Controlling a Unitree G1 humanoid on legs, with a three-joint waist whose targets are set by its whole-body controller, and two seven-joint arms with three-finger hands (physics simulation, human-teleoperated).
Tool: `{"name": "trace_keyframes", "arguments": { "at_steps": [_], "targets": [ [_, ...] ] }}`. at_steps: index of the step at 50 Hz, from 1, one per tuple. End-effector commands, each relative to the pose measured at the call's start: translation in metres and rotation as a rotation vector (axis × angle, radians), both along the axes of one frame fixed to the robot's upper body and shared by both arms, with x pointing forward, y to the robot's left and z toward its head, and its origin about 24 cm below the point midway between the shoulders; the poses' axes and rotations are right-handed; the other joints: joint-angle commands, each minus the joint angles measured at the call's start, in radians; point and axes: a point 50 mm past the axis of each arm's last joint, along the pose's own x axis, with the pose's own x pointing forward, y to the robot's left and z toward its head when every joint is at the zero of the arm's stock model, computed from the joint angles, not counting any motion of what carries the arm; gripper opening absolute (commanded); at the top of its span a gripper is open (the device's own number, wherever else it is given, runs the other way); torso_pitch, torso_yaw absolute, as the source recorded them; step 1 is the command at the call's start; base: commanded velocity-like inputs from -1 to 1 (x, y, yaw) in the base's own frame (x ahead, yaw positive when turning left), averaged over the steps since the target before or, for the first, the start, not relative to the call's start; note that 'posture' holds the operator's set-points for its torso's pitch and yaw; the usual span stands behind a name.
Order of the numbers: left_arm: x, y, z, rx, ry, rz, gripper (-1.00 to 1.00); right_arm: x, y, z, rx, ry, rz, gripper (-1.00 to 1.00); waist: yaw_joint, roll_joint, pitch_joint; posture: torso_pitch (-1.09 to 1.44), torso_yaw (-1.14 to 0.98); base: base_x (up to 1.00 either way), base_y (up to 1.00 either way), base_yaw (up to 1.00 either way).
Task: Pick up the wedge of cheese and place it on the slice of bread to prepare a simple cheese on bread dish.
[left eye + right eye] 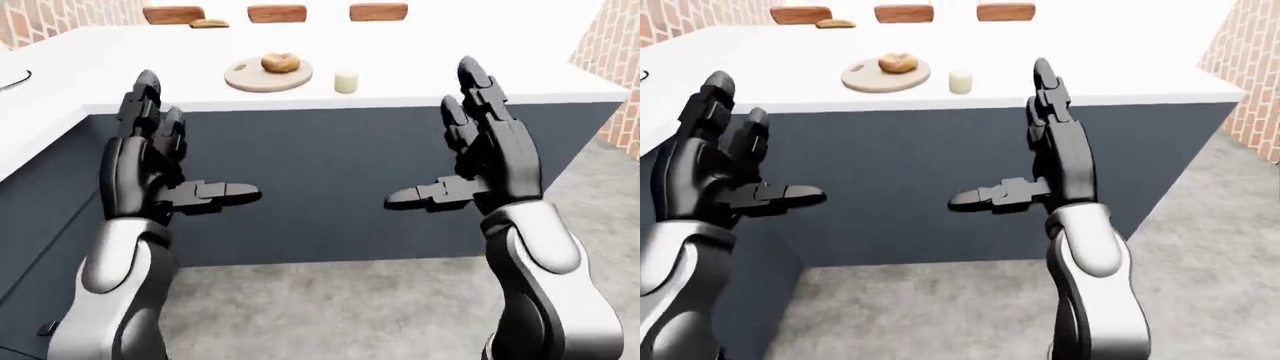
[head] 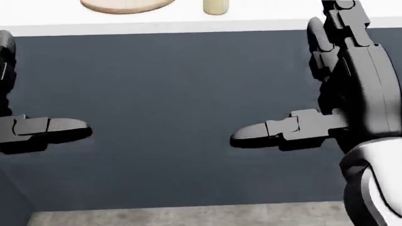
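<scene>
1. Left hand (image 1: pixel 160 161) and right hand (image 1: pixel 485 154) are raised near the camera, fingers (image 1: pixel 470 82) straight and spread, thumbs pointing inward. Both hold nothing.
2. Beyond them, the dark cabinet face (image 1: pixel 330 172); the hands are well short of the tabletop (image 1: pixel 420 90).
3. On the tabletop: a round board (image 1: pixel 267 75) carrying the bread (image 1: pixel 279 62), and just right of it the pale cheese (image 1: pixel 346 81), apart from the board.
4. Judgement: nothing is done yet; approach, grasp and placing all remain.

A pale yellow block of cheese (image 1: pixel 346 81) stands upright just right of the round board (image 1: pixel 250 77) holding a browned bread piece (image 1: pixel 279 62).
</scene>
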Motion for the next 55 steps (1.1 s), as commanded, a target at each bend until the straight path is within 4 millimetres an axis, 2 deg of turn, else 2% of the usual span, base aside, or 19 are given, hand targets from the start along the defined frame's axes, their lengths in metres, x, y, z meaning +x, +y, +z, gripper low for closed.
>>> {"name": "trace_keyframes", "arguments": {
  "at_steps": [1,4,7,13,17,20,23,25,26,30,36,37,38,43,47,51,53,54,55],
  "targets": [
    [0.004,0.001,0.018,0.005,-0.001,-0.001,1.00,-0.001,-0.007,0.020,0.001,-0.019,-0.022,1.00,-0.002,0.003,-0.010,0.00,0.00,0.00,0.00,0.00],
    [0.002,0.005,0.044,0.019,-0.053,0.004,1.00,-0.003,-0.012,0.045,0.020,-0.042,0.018,1.00,-0.003,0.005,-0.004,0.00,0.00,0.00,0.00,0.00],
    [-0.003,0.008,0.066,0.060,-0.111,0.023,1.00,-0.003,-0.029,0.064,-0.023,-0.080,-0.058,1.00,-0.005,0.006,0.008,0.00,0.00,0.00,0.00,0.00],
    [0.001,0.021,0.092,0.010,-0.159,0.058,1.00,-0.010,-0.048,0.117,0.044,-0.179,-0.103,1.00,-0.003,0.005,0.023,0.00,0.00,0.00,0.00,0.00],
    [-0.005,0.039,0.117,-0.031,-0.198,0.076,1.00,-0.011,-0.056,0.135,-0.024,-0.188,-0.160,1.00,-0.004,0.008,0.032,0.00,0.00,0.00,0.00,0.00],
    [-0.013,0.050,0.129,-0.041,-0.223,0.090,1.00,-0.029,-0.070,0.149,-0.011,-0.262,-0.228,1.00,-0.008,0.008,0.037,0.00,0.00,0.00,0.00,0.00],
    [-0.017,0.051,0.129,-0.034,-0.229,0.084,1.00,-0.042,-0.076,0.149,-0.070,-0.265,-0.268,1.00,-0.005,0.007,0.043,0.00,0.00,0.00,0.00,0.00],
    [-0.014,0.052,0.127,-0.011,-0.230,0.094,1.00,-0.048,-0.077,0.140,-0.081,-0.237,-0.244,1.00,-0.001,0.006,0.049,0.00,0.00,0.00,0.00,0.00],
    [-0.015,0.052,0.128,0.010,-0.237,0.100,1.00,-0.047,-0.073,0.136,-0.089,-0.241,-0.184,1.00,0.001,0.005,0.049,0.00,0.00,0.00,0.00,0.00],
    [-0.021,0.061,0.134,-0.043,-0.246,0.133,1.00,-0.042,-0.074,0.126,-0.040,-0.246,-0.169,1.00,-0.002,0.007,0.044,0.00,0.00,0.00,0.00,0.00],
    [-0.027,0.071,0.138,-0.064,-0.256,0.144,1.00,-0.052,-0.073,0.129,-0.047,-0.259,-0.133,1.00,-0.003,0.012,0.045,0.00,0.00,0.00,0.00,0.00],
    [-0.029,0.072,0.139,-0.065,-0.261,0.149,1.00,-0.050,-0.071,0.129,-0.023,-0.262,-0.100,1.00,-0.005,0.015,0.022,0.00,0.00,0.05,0.00,0.00],
    [-0.030,0.073,0.140,-0.060,-0.263,0.155,1.00,-0.051,-0.069,0.132,0.019,-0.286,-0.057,1.00,-0.005,0.017,0.023,0.00,0.00,0.12,0.00,0.00],
    [-0.032,0.079,0.140,-0.066,-0.263,0.173,1.00,-0.047,-0.063,0.126,-0.037,-0.250,-0.075,1.00,-0.008,0.010,0.057,0.00,0.00,0.25,0.00,0.00],
    [-0.032,0.076,0.141,-0.055,-0.265,0.167,1.00,-0.047,-0.060,0.125,-0.051,-0.236,-0.066,1.00,-0.009,0.000,0.059,0.00,0.00,0.32,0.00,0.00],
    [-0.034,0.075,0.142,-0.047,-0.270,0.167,1.00,-0.050,-0.061,0.126,-0.050,-0.243,-0.063,1.00,-0.009,0.015,0.052,0.00,0.00,0.33,0.00,0.00],
    [-0.035,0.075,0.143,-0.044,-0.273,0.167,1.00,-0.050,-0.062,0.126,-0.048,-0.242,-0.065,1.00,-0.014,0.052,0.047,0.00,0.00,0.32,0.00,0.00],
    [-0.035,0.075,0.143,-0.040,-0.273,0.167,1.00,-0.051,-0.062,0.126,-0.048,-0.243,-0.063,1.00,-0.012,0.053,0.049,0.00,0.00,0.32,0.00,0.00],
    [-0.035,0.075,0.142,-0.035,-0.273,0.174,1.00,-0.050,-0.062,0.126,-0.049,-0.243,-0.062,1.00,-0.006,0.041,0.046,0.00,0.00,0.33,0.00,0.00]
  ]
}}
